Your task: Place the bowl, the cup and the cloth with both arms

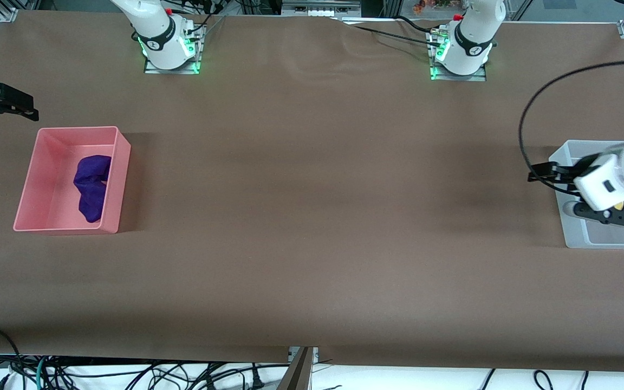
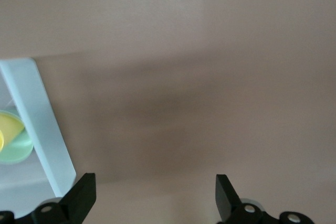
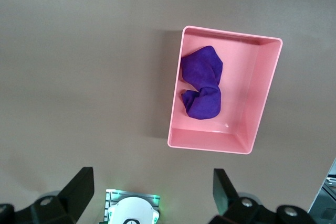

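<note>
Cloth: the cloth (image 1: 92, 187) lies bunched inside the pink bin (image 1: 118, 179) at the right arm's end of the bench (image 1: 312, 216), about 9 o'clock in the front view; it looks already placed.
Cup: the cup (image 2: 9, 129) shows as a yellow sliver inside the clear bin (image 1: 574, 238), about 3 o'clock.
Bowl: the bowl (image 2: 18, 148) sits touching the cup in that bin, probably nested, mostly hidden.
Left tool: the left tool (image 1: 540, 174) hangs over the clear bin's rim, fingers apart and empty, which suggests release.
Right tool: the right tool (image 1: 22, 107) hangs near the pink bin, fingers apart, holding nothing, seemingly waiting.
Progress: all 3 items appear binned.
</note>
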Controlling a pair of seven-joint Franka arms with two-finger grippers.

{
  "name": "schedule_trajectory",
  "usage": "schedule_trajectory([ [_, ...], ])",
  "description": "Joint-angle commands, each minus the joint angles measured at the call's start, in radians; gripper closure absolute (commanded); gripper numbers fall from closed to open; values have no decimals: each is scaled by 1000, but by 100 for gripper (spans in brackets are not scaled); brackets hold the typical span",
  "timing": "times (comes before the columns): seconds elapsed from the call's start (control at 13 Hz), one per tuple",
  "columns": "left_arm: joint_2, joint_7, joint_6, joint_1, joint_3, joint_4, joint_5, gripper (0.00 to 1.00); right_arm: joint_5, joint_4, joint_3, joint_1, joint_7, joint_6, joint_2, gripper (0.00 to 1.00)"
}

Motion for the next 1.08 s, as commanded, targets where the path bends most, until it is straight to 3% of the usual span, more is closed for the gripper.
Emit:
schedule_trajectory([
  [0.0, -140, -80, 1, -210, 207, -60, -52, 0, -7, 10, 7, -1, 8, -2, -1, 0],
  [0.15, -247, -83, 68, -314, 324, -152, -83, 0, -7, 10, 5, -1, 8, -2, -1, 0],
  [0.46, -381, -68, 222, -341, 341, -368, -84, 0, -8, 10, 5, -1, 8, -2, -1, 0],
  [1.0, -376, -82, 222, -350, 340, -358, -84, 0, -7, 10, 5, -1, 8, -2, -1, 0],
])
